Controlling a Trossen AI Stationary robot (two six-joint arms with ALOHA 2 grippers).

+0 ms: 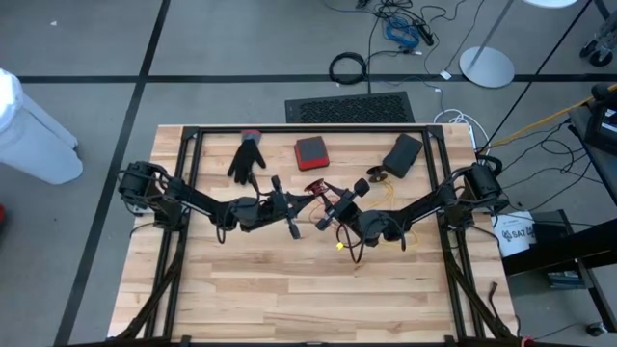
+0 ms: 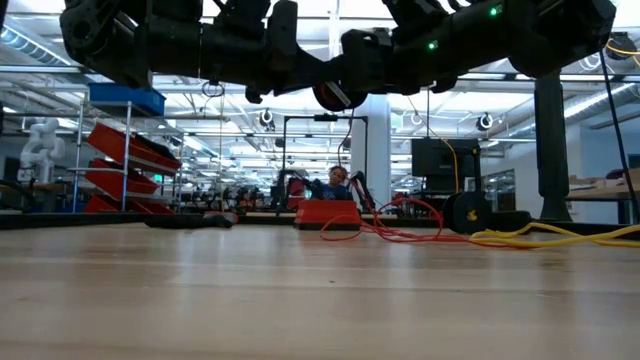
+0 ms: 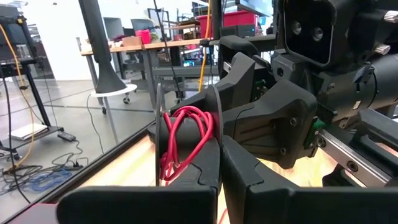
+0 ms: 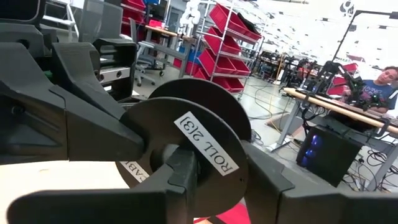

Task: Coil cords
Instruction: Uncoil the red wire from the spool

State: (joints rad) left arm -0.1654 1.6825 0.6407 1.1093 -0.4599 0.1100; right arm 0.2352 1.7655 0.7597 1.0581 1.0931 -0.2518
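A small black spool [image 3: 186, 134] wound with red cord [image 3: 186, 127] hangs above the table's middle, between my two grippers [image 1: 315, 189]. My left gripper [image 3: 221, 152] comes at it from the table's left and is shut on it. My right gripper [image 4: 224, 183] comes from the right and is closed over the same spool, whose flange bears the label "ROLL 213" [image 4: 208, 148]. A yellow cord [image 1: 386, 198] lies loose on the table under the right arm. More red cord [image 2: 400, 228] trails along the table's far part. My left gripper pinches the rim of one spool flange [image 3: 219, 134] between its two fingers, which lie level and point toward the table's right. The spool is lifted clear of the table. My right gripper has one finger [image 4: 180, 177] across the labelled flange's outer face at the hub [image 4: 171, 152]. The other finger [image 4: 273, 186] stands past the spool's far side; the spool hides whether it touches. The fingers lie level, coming from the table's right.
A black glove [image 1: 248, 159], a red box [image 1: 310, 152] and a black box [image 1: 402, 154] lie along the far half of the table. A second small black spool [image 1: 374, 175] lies near the right arm. The near half shows bare wood [image 1: 308, 289].
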